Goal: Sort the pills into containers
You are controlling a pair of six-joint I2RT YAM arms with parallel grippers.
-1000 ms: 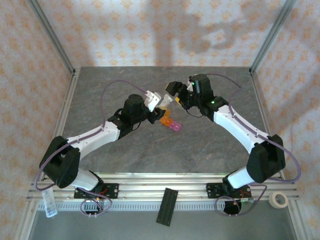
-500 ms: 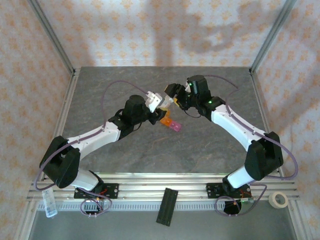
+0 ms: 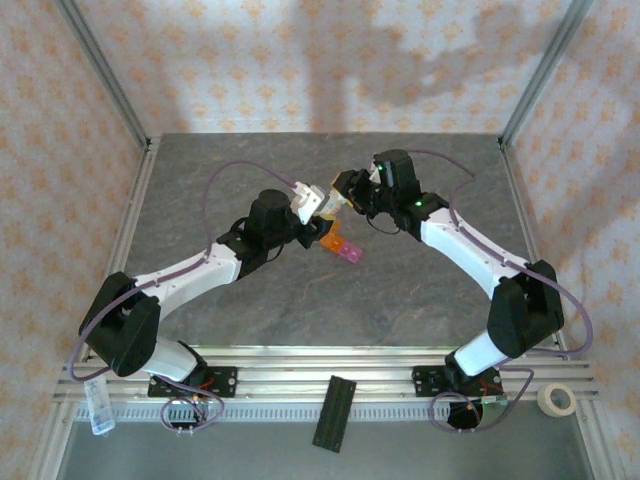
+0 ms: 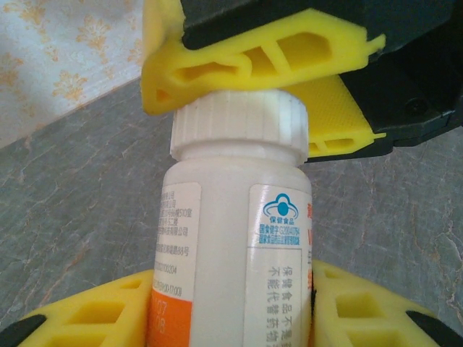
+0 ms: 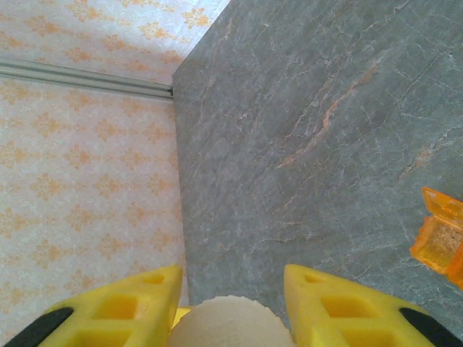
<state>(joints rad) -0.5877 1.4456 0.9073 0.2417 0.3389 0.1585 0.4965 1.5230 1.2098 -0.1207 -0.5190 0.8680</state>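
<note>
Containers [image 3: 341,246]: orange and pink compartments joined in a short strip, lying on the grey worktop [image 3: 400,290] near its middle
Containers versus pincers: overhead, the strip sits just on the near side of the spot where both pincers meet, the orange end closest to the left arm; whether it touches that arm I cannot tell
Left pincer [image 4: 231,307]: closed on the body of a white bottle [image 4: 239,231], one yellow finger on either side
Right pincer [image 5: 231,289]: partly open around the ribbed white cap [image 4: 239,126] of that bottle, fingers on opposite sides of it
Right wrist view: the cap sits between the yellow fingers at the bottom edge; the orange compartment lies off to the right on the stone, clear of the fingers
Cut off: the orange compartment is sliced by the right border there; the bottle's base drops below the left wrist picture
Hard to make out: what the compartments hold is too small to tell from overhead; the label's [image 4: 278,231] fine print cannot be read
</note>
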